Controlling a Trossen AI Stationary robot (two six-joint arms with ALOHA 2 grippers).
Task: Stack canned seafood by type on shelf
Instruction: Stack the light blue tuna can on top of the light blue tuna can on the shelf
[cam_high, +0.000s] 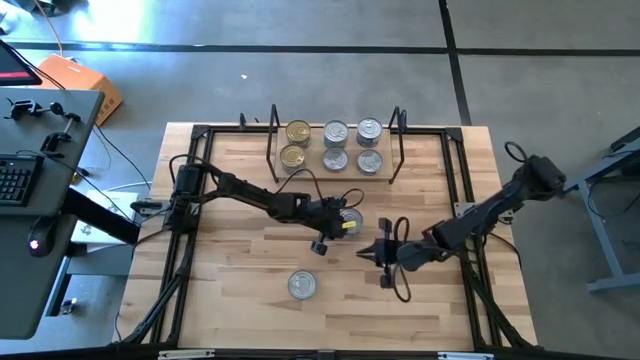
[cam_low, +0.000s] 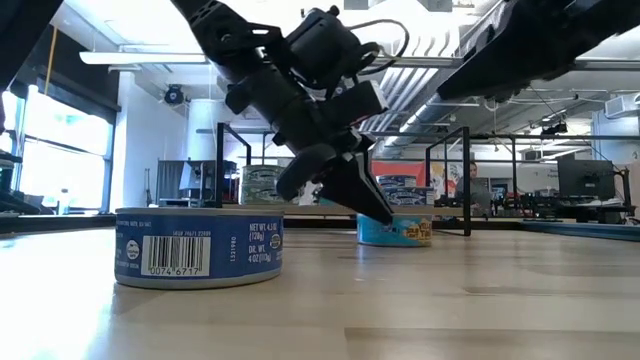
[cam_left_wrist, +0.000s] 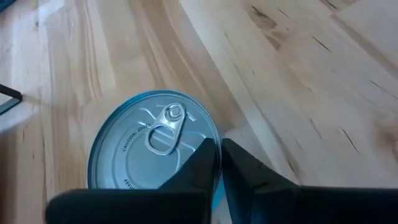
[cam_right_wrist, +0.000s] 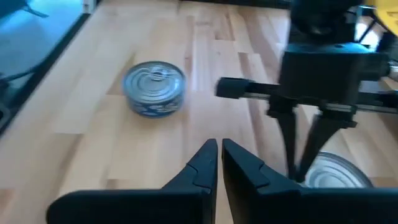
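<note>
Hovering near the middle of the table (cam_high: 240, 260), the left end effector (cam_high: 343, 222) has its fingers (cam_left_wrist: 205, 165) drawn together with only a thin slit between them, tips resting at the rim of a silver-lidded tin (cam_left_wrist: 149, 146) with a blue side; the fingers grip nothing, and whether they actually touch the lid cannot be told. In the high view that tin (cam_high: 352, 217) sits at the table's centre, just beside the end effector. The right end effector (cam_high: 372, 252) waits at about 4 o'clock from it, fingers closed and empty, pointing toward the left arm. A lone tin (cam_high: 302, 285) with a silver lid stands at 6 o'clock from the centre, well apart from both arms; the low view shows its blue label and barcode (cam_low: 200, 246). The shelf (cam_high: 335, 172) lies at 12 o'clock along the table's far edge, carrying two gold-lidded tins (cam_high: 296, 144) at its left end and four silver-lidded tins (cam_high: 352, 146) beside them.
</note>
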